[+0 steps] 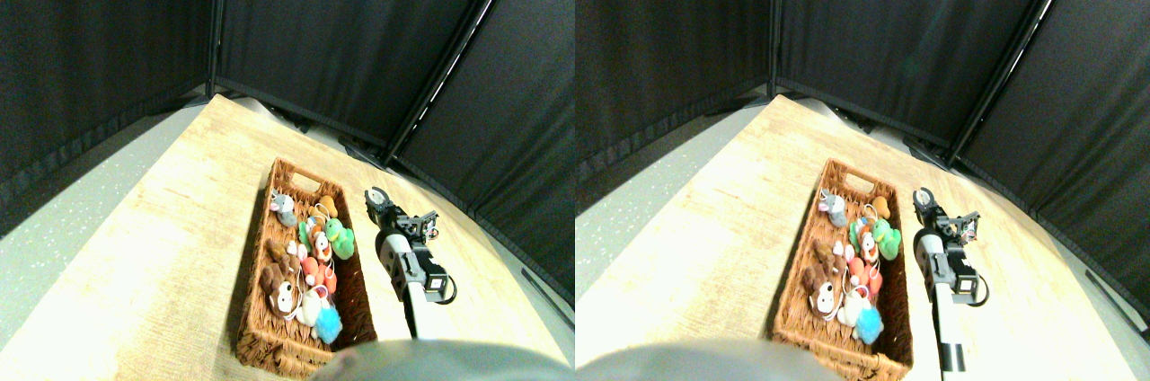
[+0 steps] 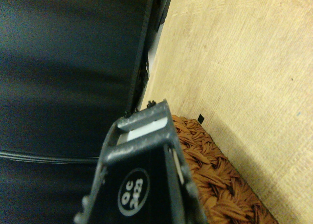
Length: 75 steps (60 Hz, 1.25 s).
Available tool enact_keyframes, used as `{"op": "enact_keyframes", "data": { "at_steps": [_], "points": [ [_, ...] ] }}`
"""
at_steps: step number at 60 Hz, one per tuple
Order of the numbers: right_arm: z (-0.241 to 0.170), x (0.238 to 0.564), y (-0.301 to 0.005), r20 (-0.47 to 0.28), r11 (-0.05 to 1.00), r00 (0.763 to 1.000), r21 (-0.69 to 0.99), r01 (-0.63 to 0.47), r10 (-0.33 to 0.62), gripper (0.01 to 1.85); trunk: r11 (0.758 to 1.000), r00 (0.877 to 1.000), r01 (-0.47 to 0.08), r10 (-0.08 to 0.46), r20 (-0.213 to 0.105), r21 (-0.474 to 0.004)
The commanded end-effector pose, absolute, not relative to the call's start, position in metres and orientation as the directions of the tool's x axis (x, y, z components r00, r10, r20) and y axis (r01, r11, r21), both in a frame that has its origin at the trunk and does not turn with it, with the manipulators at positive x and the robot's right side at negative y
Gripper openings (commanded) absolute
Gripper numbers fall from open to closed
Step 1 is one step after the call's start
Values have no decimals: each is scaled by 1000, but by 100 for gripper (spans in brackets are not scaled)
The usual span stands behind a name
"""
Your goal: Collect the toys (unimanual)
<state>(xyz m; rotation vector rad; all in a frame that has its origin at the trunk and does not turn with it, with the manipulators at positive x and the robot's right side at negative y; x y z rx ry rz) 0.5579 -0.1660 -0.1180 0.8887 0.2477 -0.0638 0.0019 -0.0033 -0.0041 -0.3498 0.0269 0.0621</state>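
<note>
I cannot tell whether my jaws (image 1: 375, 198) are parted or closed; nothing shows between them. They hang just beside the far right corner of the wicker basket (image 1: 260, 332), whose woven rim (image 2: 215, 180) shows low in my wrist view, probably because the work there is finished. The toys (image 1: 310, 260) all lie inside it: a grey one (image 1: 285, 208) far, a green one (image 1: 341, 237) mid, a blue one (image 1: 329, 325) near. I see none on the table (image 1: 162, 255), so collecting looks done.

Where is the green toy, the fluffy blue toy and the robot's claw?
green toy (image 1: 340, 238), stereo pair view, on its body in the basket.
blue toy (image 1: 329, 326), stereo pair view, on its fluffy middle.
right gripper (image 1: 376, 199), stereo pair view, at its tip, beside the basket.
</note>
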Motion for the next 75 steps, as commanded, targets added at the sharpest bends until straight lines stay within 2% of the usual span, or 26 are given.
{"op": "enact_keyframes", "data": {
  "at_steps": [1, 9, 16, 28, 38, 50, 75],
  "points": [
    [-125, 517, -254, -27, 740, 990, 662, 119, -135, 6, 973, 1000, 17, -20, -11, -231],
    [-126, 507, -266, -15, 769, 987, 624, 134, -159, 6, 976, 999, 30, -32, -7, -217],
    [-130, 501, -273, -9, 740, 984, 658, 141, -180, 6, 977, 999, 34, -36, -7, -209],
    [-125, 495, -266, 19, 759, 985, 641, 120, -172, 6, 978, 999, 35, -37, -8, -206],
    [-122, 491, -262, -5, 781, 987, 611, 130, -160, 6, 978, 999, 34, -37, -10, -205],
    [-132, 476, -263, -8, 773, 981, 614, 160, -196, 6, 978, 999, 34, -37, -10, -205],
    [-133, 480, -266, -16, 775, 982, 612, 158, -187, 6, 980, 999, 34, -38, -17, -197]
  ]
}}
